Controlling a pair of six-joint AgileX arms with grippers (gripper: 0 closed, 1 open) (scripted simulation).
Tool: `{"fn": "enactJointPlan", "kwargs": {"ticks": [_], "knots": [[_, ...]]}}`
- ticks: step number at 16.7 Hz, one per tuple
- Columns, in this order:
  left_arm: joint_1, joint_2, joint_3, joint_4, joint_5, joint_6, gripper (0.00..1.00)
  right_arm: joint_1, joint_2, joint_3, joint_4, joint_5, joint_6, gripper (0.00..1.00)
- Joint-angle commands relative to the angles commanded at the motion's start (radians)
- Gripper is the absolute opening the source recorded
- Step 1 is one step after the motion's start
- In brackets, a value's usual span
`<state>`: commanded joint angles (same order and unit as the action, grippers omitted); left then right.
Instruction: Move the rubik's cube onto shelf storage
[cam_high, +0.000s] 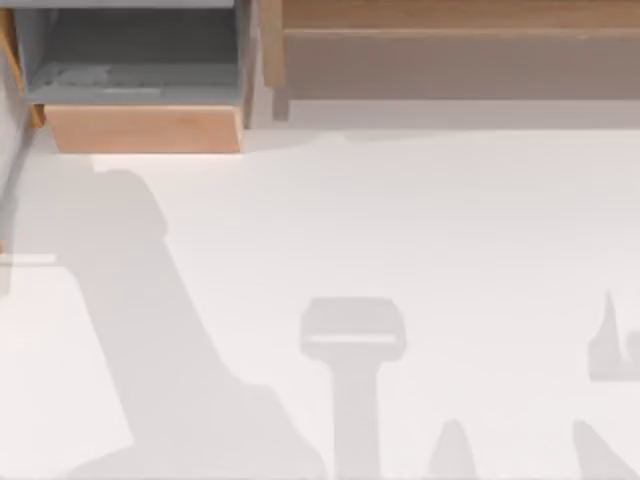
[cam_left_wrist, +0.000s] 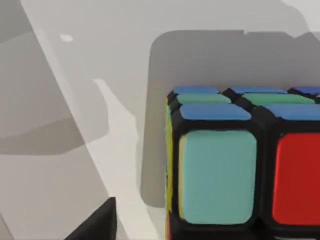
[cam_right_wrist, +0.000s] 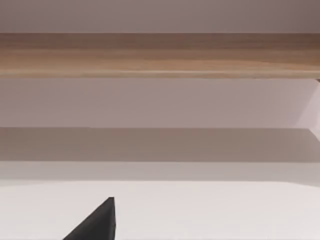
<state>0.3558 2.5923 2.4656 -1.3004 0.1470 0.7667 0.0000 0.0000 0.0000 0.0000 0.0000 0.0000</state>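
Note:
The rubik's cube (cam_left_wrist: 235, 165) looms close in the left wrist view, showing cyan, red, blue and green stickers on a black grid, and casts a shadow on the white table. One dark fingertip (cam_left_wrist: 99, 226) of my left gripper stands beside the cube with a strip of table between them. That gripper is open. The shelf storage (cam_high: 460, 60) runs along the table's far right, with a wooden board above a taupe front. The right wrist view faces its board (cam_right_wrist: 160, 55), with one dark fingertip (cam_right_wrist: 99, 225) of my open right gripper low in that view.
A smaller grey-lined box (cam_high: 140, 128) with a light wood front stands at the far left, beside the shelf storage. The white table (cam_high: 400, 220) spreads in front of both, crossed by shadows of the arms near its front edge.

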Motion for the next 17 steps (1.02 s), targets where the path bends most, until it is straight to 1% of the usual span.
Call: {"fn": "enactJointPlan", "kwargs": {"ticks": [12, 13, 17], "knots": [[0.0, 0.0, 0.0, 0.0, 0.0, 0.0, 0.02, 0.0, 0.0, 0.0, 0.0, 0.0, 0.0, 1.0], [0.0, 0.0, 0.0, 0.0, 0.0, 0.0, 0.0, 0.0, 0.0, 0.0, 0.0, 0.0, 0.0, 1.0], [0.0, 0.0, 0.0, 0.0, 0.0, 0.0, 0.0, 0.0, 0.0, 0.0, 0.0, 0.0, 0.0, 1.0]]}}
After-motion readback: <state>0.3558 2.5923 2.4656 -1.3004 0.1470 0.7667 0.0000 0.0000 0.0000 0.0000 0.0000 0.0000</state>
